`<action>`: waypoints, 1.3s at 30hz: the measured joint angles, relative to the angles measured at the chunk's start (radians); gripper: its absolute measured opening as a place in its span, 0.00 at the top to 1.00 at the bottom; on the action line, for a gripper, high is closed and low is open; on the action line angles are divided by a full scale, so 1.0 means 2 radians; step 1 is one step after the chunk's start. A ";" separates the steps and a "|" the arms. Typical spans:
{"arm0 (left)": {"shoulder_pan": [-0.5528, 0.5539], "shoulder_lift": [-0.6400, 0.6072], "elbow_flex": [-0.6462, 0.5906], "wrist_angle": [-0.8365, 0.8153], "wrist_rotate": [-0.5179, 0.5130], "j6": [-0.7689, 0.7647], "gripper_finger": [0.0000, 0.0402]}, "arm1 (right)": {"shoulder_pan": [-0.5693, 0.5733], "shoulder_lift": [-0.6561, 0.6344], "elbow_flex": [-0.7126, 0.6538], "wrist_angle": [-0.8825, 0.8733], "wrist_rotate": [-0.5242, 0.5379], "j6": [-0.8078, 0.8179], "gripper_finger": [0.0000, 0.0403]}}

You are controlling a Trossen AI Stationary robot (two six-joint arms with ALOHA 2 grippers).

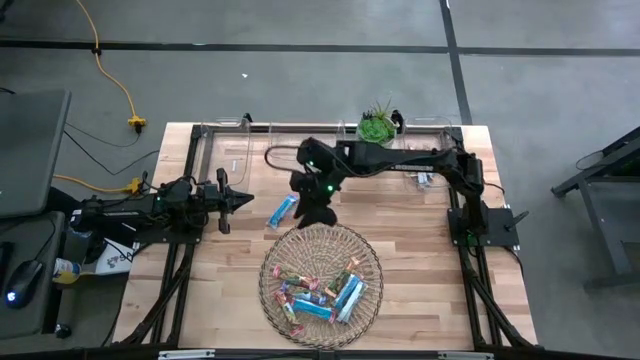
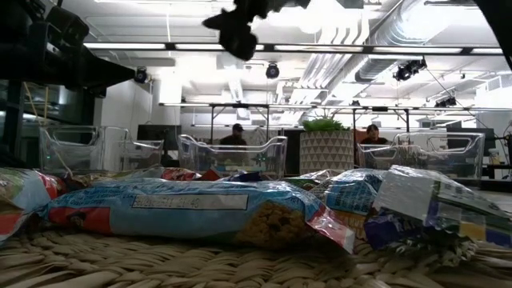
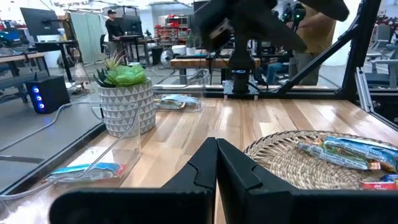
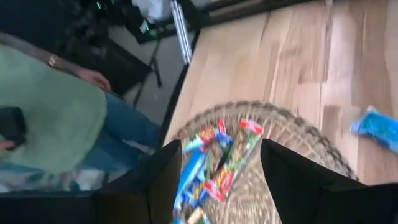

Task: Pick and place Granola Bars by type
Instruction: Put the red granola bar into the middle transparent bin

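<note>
Several Granola Bars (image 1: 322,295) inside basket (image 1: 372,250) rim, open-jawed right gripper (image 1: 320,212) above its edge

A round woven wire basket (image 1: 368,268) sits on the pale wooden tabletop (image 1: 420,250); a small green potted plant (image 1: 377,126) stands at its far edge, among clear plastic bins (image 2: 232,154).

Basket (image 1: 322,240): front centre of table (image 1: 420,250).
Bars (image 1: 325,292): in basket.
Loose bar (image 1: 284,210): just behind-left of basket.
Plant (image 1: 377,125): back edge.
</note>
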 joint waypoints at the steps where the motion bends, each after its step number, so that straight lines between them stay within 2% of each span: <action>1: 0.000 0.000 0.000 0.000 0.000 0.000 0.99 | 0.006 -0.005 0.000 -0.017 0.013 -0.007 0.49; 5: 0.000 0.000 0.000 0.000 0.000 0.000 0.99 | 0.032 -0.014 0.000 -0.081 0.070 -0.037 0.49; 10: 0.000 0.000 0.000 0.000 0.000 0.000 0.99 | 0.066 -0.014 0.000 -0.136 0.170 -0.052 0.49; 15: 0.000 0.000 0.000 0.000 0.000 0.000 0.99 | 0.099 -0.013 -0.008 -0.126 0.286 0.000 0.49; 21: 0.000 0.000 0.000 0.000 0.000 0.000 0.99 | 0.143 -0.002 -0.008 -0.091 0.362 0.021 0.49; 28: 0.000 0.000 0.000 0.000 0.000 0.000 0.99 | 0.175 0.025 -0.008 -0.045 0.383 0.084 0.49; 39: 0.000 0.000 0.000 0.000 0.000 0.000 0.99 | 0.209 0.083 -0.008 0.045 0.402 0.116 0.49</action>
